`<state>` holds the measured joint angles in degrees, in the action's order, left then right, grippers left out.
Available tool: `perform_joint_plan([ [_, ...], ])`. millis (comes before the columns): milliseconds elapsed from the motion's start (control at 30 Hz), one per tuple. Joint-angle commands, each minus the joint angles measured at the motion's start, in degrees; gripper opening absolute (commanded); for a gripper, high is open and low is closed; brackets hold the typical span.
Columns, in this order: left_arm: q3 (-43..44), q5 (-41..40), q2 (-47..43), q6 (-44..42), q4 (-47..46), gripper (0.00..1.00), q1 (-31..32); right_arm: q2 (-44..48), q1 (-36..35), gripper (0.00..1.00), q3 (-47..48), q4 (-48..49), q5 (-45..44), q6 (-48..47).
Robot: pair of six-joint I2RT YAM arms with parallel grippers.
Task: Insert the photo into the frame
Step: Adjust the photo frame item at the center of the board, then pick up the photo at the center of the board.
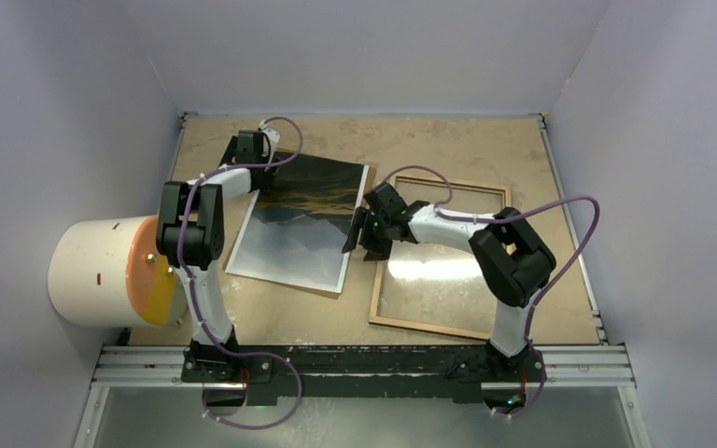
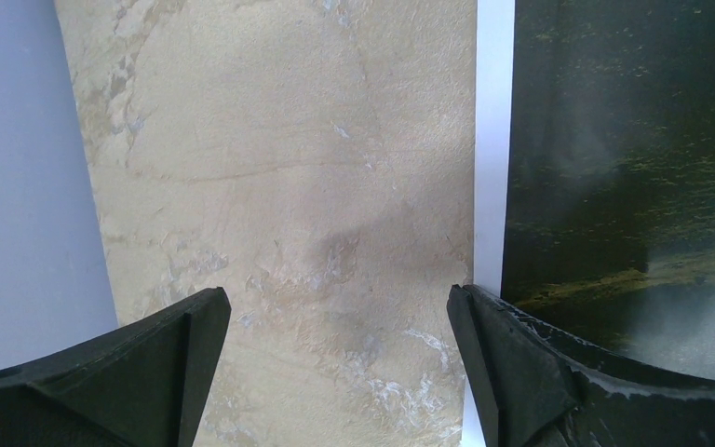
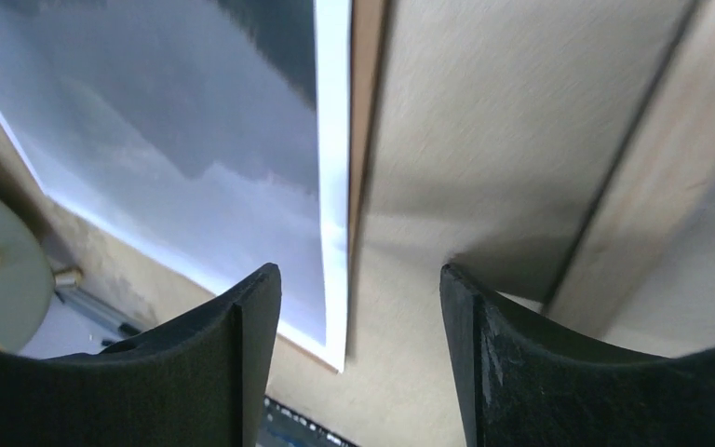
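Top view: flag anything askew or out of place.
The photo lies skewed on the table, its edges angled against the frame beside it, not inside it. A brown board peeks out under its edge. Nothing looks spilled or damaged.

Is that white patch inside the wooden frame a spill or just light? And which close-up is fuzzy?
Top view: just glare on the shiny surface inside the thin light-wood rectangular frame. Right wrist view: fuzzy, the frame's rail smeared at the right edge. Left wrist view: sharp on the mottled beige tabletop.
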<state>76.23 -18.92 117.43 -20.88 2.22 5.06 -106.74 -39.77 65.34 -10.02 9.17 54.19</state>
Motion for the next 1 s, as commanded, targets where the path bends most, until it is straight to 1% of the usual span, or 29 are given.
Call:
perform_joint_plan([
  [0, -3.2, 2.5, 2.3, -0.4, 8.1, 0.97, 1.0, 1.1, -3.5, 0.65, -2.4, -0.1, 4.1, 3.9],
  [233, -3.1, 2.1, 2.1, -0.5, 8.1, 0.97, 1.0, 2.2, -4.5, 0.62, -5.4, 1.2, 7.1, 5.9],
  [400, -2.8, 1.9, 2.3, -0.3, 8.3, 0.97, 1.2, 0.5, -4.9, 0.57, -6.4, 3.0, 12.7, 6.5],
  [633, -2.8, 1.5, 2.5, -0.3, 8.3, 0.97, 1.6, -0.7, -5.1, 0.51, -9.8, 9.7, 16.3, 10.5],
  [767, -2.9, 1.4, 2.3, -0.2, 8.3, 0.97, 1.9, -1.3, -5.0, 0.49, -9.7, 12.3, 17.2, 11.7],
  [867, -3.0, 1.4, 2.1, -0.2, 8.2, 0.97, 1.9, -1.3, -5.0, 0.44, -9.5, 13.7, 18.0, 12.8],
  [967, -3.3, 1.1, 2.1, -0.4, 8.0, 0.97, 1.9, -1.1, -5.1, 0.36, -8.7, 13.5, 17.6, 12.6],
])
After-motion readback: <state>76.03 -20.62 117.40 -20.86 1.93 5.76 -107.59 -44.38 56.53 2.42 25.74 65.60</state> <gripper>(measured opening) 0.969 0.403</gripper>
